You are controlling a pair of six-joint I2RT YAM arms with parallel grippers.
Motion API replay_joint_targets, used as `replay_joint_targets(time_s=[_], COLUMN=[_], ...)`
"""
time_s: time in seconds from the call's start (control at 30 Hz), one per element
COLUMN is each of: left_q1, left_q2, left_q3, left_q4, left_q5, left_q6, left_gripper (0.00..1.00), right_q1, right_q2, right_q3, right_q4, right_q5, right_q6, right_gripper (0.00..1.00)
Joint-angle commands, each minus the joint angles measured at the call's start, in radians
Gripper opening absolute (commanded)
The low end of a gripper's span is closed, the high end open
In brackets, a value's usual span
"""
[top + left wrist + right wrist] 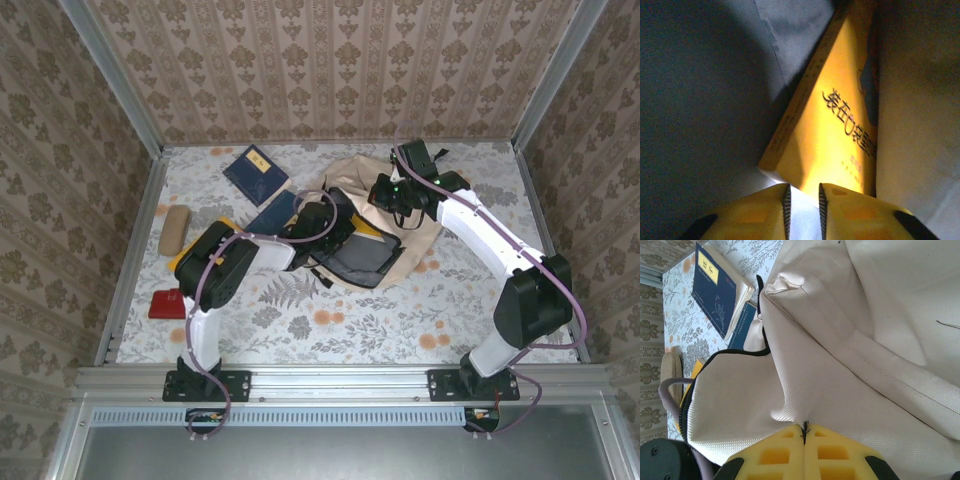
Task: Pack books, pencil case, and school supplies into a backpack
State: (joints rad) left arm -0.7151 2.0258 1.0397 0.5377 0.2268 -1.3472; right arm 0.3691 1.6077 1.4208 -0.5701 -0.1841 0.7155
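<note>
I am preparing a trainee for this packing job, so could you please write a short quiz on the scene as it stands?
1. True or false: the right gripper is pinching the fabric of the backpack.
2. Which book lies just ahead of the left gripper, against the dark lining? A navy, B yellow, C red.
3. Where does the pencil case lie?

Key
1. True.
2. B, the yellow book.
3. On the table, out at the left, outside the backpack.
</note>
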Motion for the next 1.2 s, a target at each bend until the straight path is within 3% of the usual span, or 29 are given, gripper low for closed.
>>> replay_joint_targets(time_s=[0.0, 0.23, 0.43, 0.57, 0.83, 1.17], left_q1=[-0.004, 0.005, 0.017, 0.009, -0.003, 0.054], left_q2=[0.031, 0.093, 0.072, -0.025, -0.258, -0.536], left_q3=[0.055, 0.135, 0.154, 0.099, -0.116, -0.221], left_q4=[-0.017, -0.068, -0.098, -0.126, -0.204, -0.550], left_q5=[-0.020, -0.023, 0.001, 0.043, 0.044, -0.020], left_q6=[-0.014, 0.004, 0.049, 0.060, 0.039, 0.297], left_gripper=[0.19, 0.18, 0.20, 0.26, 0.32, 0.50], right_q1=[-0.006, -0.006, -0.007, -0.025, -0.069, -0.070], right_q2=[-0.038, -0.056, -0.088, -0.096, -0.073, -0.104], right_q3=[-0.015, -0.034, -0.047, -0.073, -0.136, -0.355], right_q4=[0.026, 0.022, -0.031, -0.066, -0.064, -0.037], right_q5=[-0.009, 0.001, 0.087, 0.164, 0.187, 0.165], right_q6=[0.018, 0.013, -0.022, -0.040, -0.043, -0.031], right_gripper=[0.00, 0.00, 0.00, 0.00, 0.00, 0.00])
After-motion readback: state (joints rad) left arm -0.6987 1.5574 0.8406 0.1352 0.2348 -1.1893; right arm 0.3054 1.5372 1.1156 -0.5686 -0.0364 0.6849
